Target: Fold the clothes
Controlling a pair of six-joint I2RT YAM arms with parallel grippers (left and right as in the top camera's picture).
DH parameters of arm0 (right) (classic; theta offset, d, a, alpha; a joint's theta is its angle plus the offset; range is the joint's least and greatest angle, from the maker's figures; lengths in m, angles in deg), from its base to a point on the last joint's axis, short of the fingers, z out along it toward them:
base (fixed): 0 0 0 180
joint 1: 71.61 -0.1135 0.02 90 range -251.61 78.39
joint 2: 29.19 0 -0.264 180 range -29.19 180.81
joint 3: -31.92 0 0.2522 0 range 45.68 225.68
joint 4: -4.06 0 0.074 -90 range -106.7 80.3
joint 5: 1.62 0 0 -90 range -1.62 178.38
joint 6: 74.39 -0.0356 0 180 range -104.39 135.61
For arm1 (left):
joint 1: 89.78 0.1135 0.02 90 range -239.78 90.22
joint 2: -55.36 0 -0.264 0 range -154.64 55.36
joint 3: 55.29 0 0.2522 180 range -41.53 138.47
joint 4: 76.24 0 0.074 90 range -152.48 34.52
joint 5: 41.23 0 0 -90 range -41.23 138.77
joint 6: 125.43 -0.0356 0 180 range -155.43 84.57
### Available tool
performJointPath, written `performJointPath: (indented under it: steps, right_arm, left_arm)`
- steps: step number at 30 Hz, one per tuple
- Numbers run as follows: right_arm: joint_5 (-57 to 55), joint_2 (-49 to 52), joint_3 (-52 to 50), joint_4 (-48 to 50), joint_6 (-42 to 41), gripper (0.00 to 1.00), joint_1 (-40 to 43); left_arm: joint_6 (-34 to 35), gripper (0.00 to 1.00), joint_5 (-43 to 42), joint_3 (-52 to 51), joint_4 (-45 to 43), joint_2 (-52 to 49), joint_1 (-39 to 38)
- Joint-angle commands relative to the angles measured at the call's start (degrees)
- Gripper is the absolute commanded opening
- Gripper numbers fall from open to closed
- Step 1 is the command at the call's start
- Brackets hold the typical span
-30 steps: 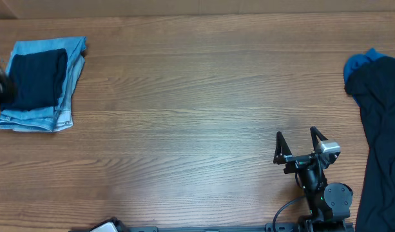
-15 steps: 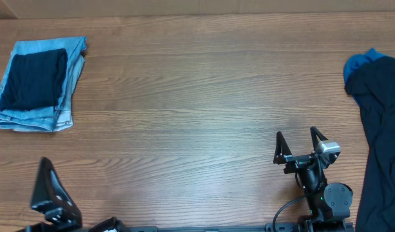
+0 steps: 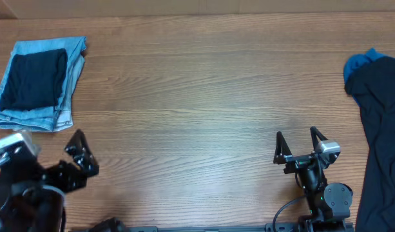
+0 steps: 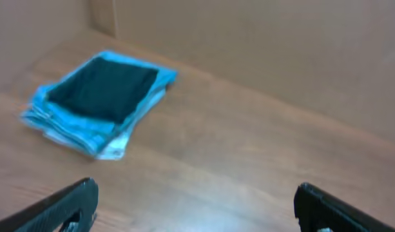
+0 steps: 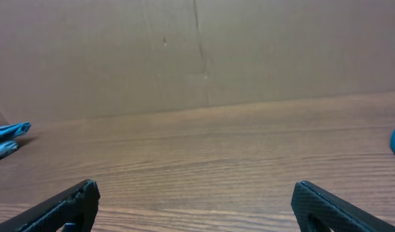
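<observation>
**A:** Item one, changes since the previous look?
**B:** The left gripper (image 3: 83, 153) has swung in from the table's near-left corner and now sits further up and to the right, below the folded stack. The right gripper (image 3: 296, 133), the stack and the cloth at the right edge have not shifted.

**A:** Item two, gripper states?
**B:** Both have fingers spread wide apart and nothing between them.

**A:** Item three, the clothes?
**B:** The clothes (image 3: 33, 80) are one dark navy piece, folded into a rectangle and lying on top of a folded light blue denim garment (image 3: 29, 121) at the far-left corner of the table (image 3: 197, 96). They lie beyond the left gripper, a little to its left and not touching it; the wrist view shows them ahead, upper left. They are well apart from the right gripper, across most of the table.

**A:** Item four, other things?
**B:** A loose dark cloth (image 3: 384, 129) drapes along the right edge, with a bright blue cloth (image 3: 359, 62) at its far end — both just right of the right gripper. Bare wood lies between each gripper and the stack.
</observation>
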Motion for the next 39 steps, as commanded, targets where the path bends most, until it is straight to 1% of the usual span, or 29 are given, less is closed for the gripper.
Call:
performJointPath:
  steps: [1,3,6,9,11,14,15,19,24,32,39]
  right_arm:
    - [0.3,-0.6,-0.6,0.3,-0.3,1.0,0.2]
    - [0.3,-0.6,-0.6,0.3,-0.3,1.0,0.2]
    - [0.3,-0.6,-0.6,0.3,-0.3,1.0,0.2]
    - [0.3,-0.6,-0.6,0.3,-0.3,1.0,0.2]
    - [0.3,-0.6,-0.6,0.3,-0.3,1.0,0.2]
    - [0.3,-0.6,-0.6,0.3,-0.3,1.0,0.2]
    - [0.3,-0.6,-0.6,0.3,-0.3,1.0,0.2]
    - [0.3,-0.6,-0.6,0.3,-0.3,1.0,0.2]
    - [0.3,-0.6,-0.6,0.3,-0.3,1.0,0.2]
    - [0.3,-0.6,-0.6,0.3,-0.3,1.0,0.2]
    - [0.3,-0.6,-0.6,0.3,-0.3,1.0,0.2]
  left_arm:
    - [3.0,1.0,-6.5,-14.0,-13.2,3.0,-0.4]
    - [3.0,1.0,-10.1,-22.4,-24.3,4.4,-0.4]
    - [2.9,1.0,-11.5,-31.9,-36.2,6.7,-2.2]
    - [2.9,1.0,-8.7,-40.0,-46.2,9.3,-6.5]
    - [2.8,1.0,-6.8,-44.1,-51.3,10.4,-8.7]
    - [1.2,1.0,-4.7,-51.3,-61.5,12.0,-11.9]
    - [1.2,1.0,-3.7,-53.2,-63.6,12.4,-12.8]
    - [0.5,1.0,-0.3,-58.9,-66.7,14.8,-15.4]
    - [-0.1,1.0,2.4,-64.3,-67.6,18.9,-17.6]
    - [-0.1,1.0,3.8,-71.7,-68.6,25.8,-18.1]
    - [-0.1,1.0,4.3,-74.8,-68.6,26.6,-18.1]
